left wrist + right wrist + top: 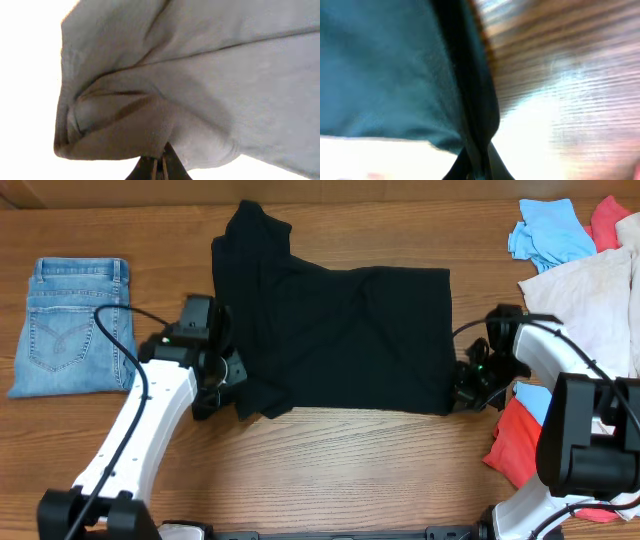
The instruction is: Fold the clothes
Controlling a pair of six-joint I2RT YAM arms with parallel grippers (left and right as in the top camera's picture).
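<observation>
- Found no legible text, brand, number or sign in any of the three views.
- Could not make out any label on the black T-shirt or on the folded jeans.

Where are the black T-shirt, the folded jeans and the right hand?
black T-shirt [350,330]: overhead view, middle of its body.
folded jeans [70,330]: overhead view, middle of the seat.
right hand [460,388]: overhead view, between fingertips at the shirt's corner.
</observation>
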